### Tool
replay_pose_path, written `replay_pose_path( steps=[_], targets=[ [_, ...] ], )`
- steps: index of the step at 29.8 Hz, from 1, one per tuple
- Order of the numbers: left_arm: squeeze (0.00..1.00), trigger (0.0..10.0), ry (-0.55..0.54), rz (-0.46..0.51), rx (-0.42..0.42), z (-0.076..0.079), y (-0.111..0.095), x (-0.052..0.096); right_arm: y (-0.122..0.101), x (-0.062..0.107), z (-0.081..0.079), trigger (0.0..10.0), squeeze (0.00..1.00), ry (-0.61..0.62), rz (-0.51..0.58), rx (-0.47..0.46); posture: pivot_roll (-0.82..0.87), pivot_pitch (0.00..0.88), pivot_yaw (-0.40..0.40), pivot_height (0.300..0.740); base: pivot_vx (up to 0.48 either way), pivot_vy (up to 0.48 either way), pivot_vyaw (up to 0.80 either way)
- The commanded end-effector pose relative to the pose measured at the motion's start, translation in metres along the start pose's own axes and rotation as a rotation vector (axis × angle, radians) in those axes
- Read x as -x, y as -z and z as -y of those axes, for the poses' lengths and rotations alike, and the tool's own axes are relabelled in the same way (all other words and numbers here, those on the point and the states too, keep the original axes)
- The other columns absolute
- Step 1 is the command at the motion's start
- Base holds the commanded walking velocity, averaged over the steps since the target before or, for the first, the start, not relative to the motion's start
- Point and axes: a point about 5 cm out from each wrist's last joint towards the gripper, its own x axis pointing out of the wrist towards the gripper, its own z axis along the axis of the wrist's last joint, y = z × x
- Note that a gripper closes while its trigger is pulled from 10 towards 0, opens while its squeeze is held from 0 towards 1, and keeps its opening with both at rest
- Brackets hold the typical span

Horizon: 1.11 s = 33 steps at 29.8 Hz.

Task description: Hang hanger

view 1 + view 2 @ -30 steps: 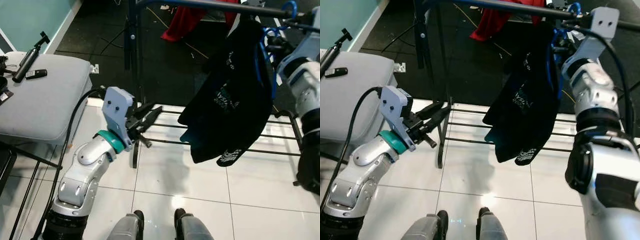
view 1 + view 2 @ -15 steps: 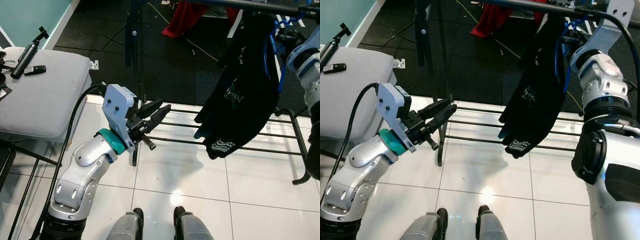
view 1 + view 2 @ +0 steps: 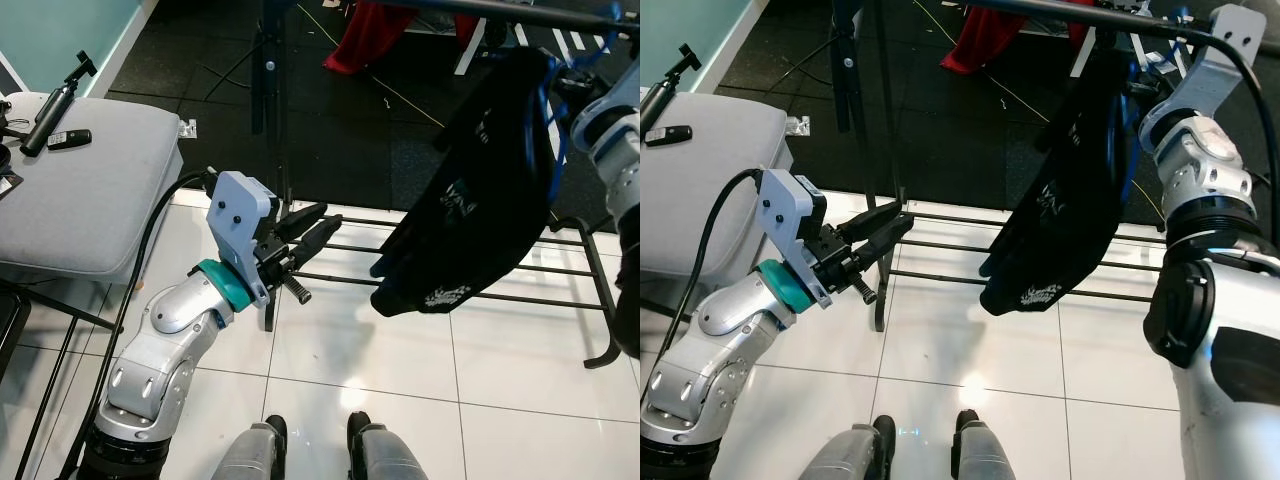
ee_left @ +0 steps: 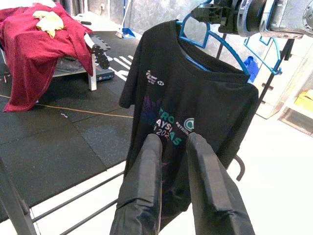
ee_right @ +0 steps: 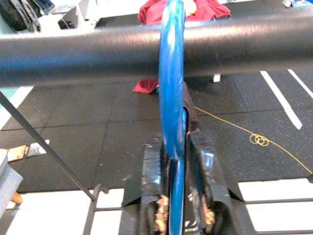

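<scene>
A blue hanger [image 3: 548, 130] carries a black printed T-shirt [image 3: 470, 200] at the upper right. My right gripper [image 3: 1140, 82] is shut on the hanger's neck just under the black rail [image 3: 1060, 8]. In the right wrist view the blue hook [image 5: 171, 73] stands between my fingers [image 5: 203, 161], right against the rail [image 5: 73, 54]. The shirt hangs tilted, its hem swung to the left. My left gripper [image 3: 328, 216] is held out low at the centre left, pointing at the shirt [image 4: 195, 107], slightly open and empty.
A grey cushioned seat [image 3: 80, 190] with a black handle and a remote on it stands at the left. The rack's upright post [image 3: 268, 80] and low floor bars [image 3: 560, 270] lie ahead. Red cloth [image 3: 370, 35] is draped behind. My feet [image 3: 310, 450] stand on white tiles.
The shirt's hem has swung left and up under the rail. The hanger's hook stays at the rail in my right gripper. My left fingers stand about as far apart as before.
</scene>
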Motion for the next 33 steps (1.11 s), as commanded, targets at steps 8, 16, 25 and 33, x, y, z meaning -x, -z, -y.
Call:
replay_pose_path(
  steps=[8, 16, 25, 33],
  targets=[
    [0.0, 10.0, 0.021, -0.007, 0.008, 0.003, 0.001, -0.001, -0.005, 0.0, 0.002, 10.0, 0.0, -0.007, 0.02, 0.058, 0.01, 0.206, 0.01, 0.74, 0.0, 0.0, 0.0],
    [0.0, 10.0, 0.017, -0.006, 0.007, -0.002, 0.001, 0.001, -0.008, -0.001, -0.017, 10.0, 0.0, -0.119, 0.098, 0.074, 0.0, 0.189, 0.025, 0.74, 0.0, 0.0, 0.0],
    [0.0, 10.0, -0.045, 0.013, 0.098, -0.007, 0.007, 0.002, 0.018, 0.017, -0.042, 10.0, 0.0, -0.225, 0.169, 0.117, -0.01, 0.17, 0.06, 0.74, 0.0, 0.0, 0.0],
    [0.0, 10.0, -0.205, -0.003, 0.093, -0.023, 0.024, 0.0, 0.047, 0.062, -0.068, 10.0, 0.0, -0.267, 0.224, 0.056, -0.02, 0.151, 0.067, 0.74, 0.0, 0.0, 0.0]
  ],
)
